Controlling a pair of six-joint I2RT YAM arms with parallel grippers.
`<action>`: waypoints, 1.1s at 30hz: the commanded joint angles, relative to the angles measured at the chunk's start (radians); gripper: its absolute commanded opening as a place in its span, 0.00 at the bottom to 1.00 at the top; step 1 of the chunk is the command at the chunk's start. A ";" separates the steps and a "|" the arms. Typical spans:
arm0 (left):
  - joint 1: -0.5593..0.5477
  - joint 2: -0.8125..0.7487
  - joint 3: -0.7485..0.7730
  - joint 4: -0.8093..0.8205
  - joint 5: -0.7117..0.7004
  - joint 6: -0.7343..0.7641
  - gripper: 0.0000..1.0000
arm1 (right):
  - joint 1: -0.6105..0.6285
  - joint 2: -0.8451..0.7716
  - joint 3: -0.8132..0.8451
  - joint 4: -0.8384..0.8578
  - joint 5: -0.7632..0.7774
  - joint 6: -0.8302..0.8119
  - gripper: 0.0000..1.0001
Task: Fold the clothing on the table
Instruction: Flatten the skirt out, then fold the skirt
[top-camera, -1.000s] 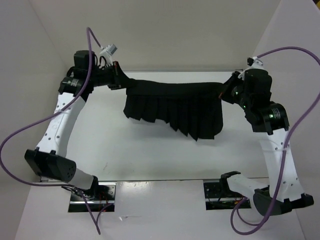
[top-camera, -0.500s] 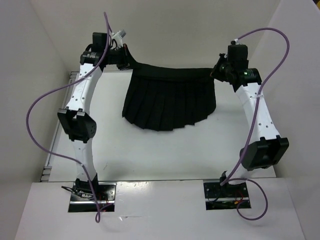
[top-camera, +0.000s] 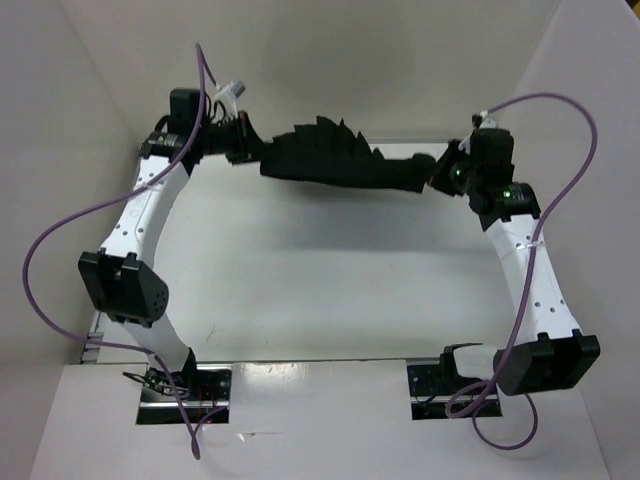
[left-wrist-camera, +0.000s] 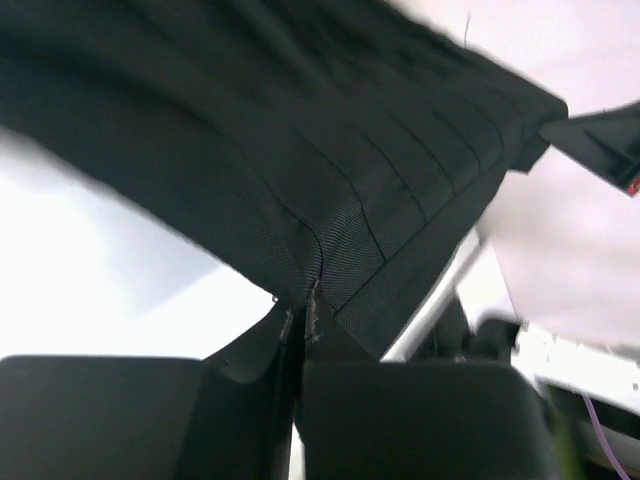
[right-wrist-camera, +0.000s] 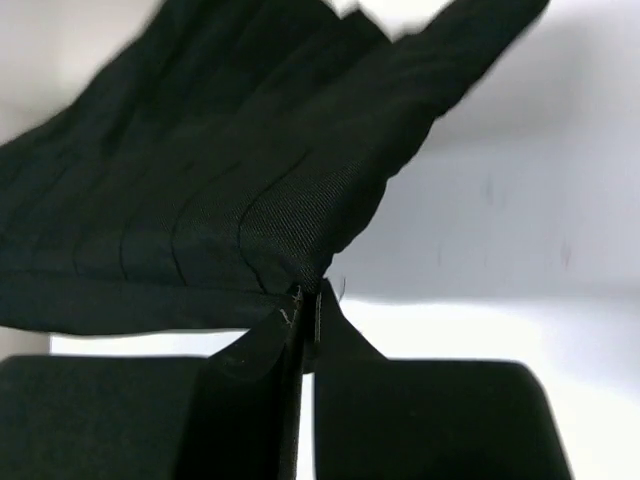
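Hanging bunched above the far side of the table (top-camera: 330, 290), the clothing (top-camera: 340, 160) is off the surface. Left gripper (top-camera: 250, 150) and right gripper (top-camera: 437, 172) each pinch a top corner, jaws pressed tight. Advice: lower evenly, equal tension, hem landing flat.
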 joint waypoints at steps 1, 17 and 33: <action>0.022 -0.129 -0.364 0.120 -0.060 -0.006 0.01 | -0.026 -0.083 -0.214 -0.073 -0.002 0.043 0.00; 0.022 -0.428 -0.904 0.057 -0.106 -0.039 0.01 | 0.128 -0.279 -0.489 -0.457 -0.083 0.251 0.01; 0.022 0.025 -0.644 0.210 -0.157 -0.075 0.49 | 0.128 0.111 -0.403 -0.130 0.042 0.251 0.09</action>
